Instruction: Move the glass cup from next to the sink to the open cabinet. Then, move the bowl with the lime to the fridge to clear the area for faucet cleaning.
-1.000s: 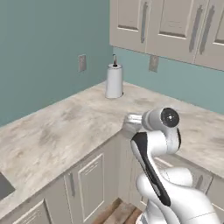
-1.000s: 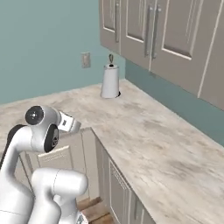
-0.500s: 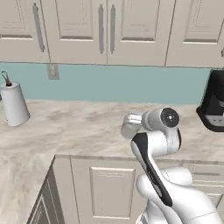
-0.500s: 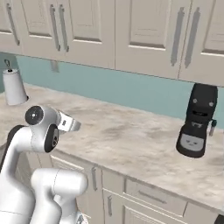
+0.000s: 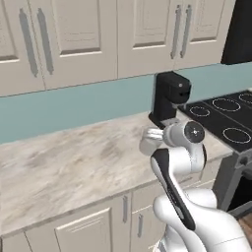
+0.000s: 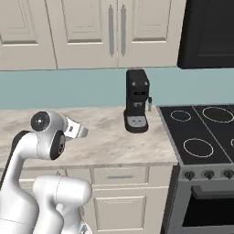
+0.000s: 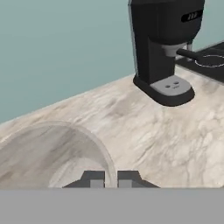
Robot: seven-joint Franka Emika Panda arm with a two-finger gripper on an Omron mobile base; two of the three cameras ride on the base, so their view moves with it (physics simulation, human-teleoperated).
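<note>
My gripper (image 7: 110, 178) is shut on the rim of the glass cup (image 7: 52, 148), whose clear round wall curves away to the left in the hand view. In the left base view the glass cup (image 5: 146, 145) hangs as a pale translucent shape under the hand, with the gripper (image 5: 149, 136) held above the marble counter (image 5: 74, 162). From the right base view the gripper (image 6: 80, 132) points toward the counter's middle. The sink, faucet, bowl with the lime, fridge and open cabinet are out of view.
A black coffee machine (image 5: 170, 98) (image 6: 137, 107) (image 7: 166, 48) stands on the counter against the teal wall. To its right lies a black cooktop (image 6: 205, 132) (image 5: 221, 120). Shut cream wall cabinets (image 5: 74, 39) hang above, and a dark appliance (image 6: 210, 32) sits over the stove.
The whole picture has swept sideways as the base moved: the paper towel roll and counter corner are gone, the coffee machine and stove have come in. The arm keeps its pose, still gripping the cup.
</note>
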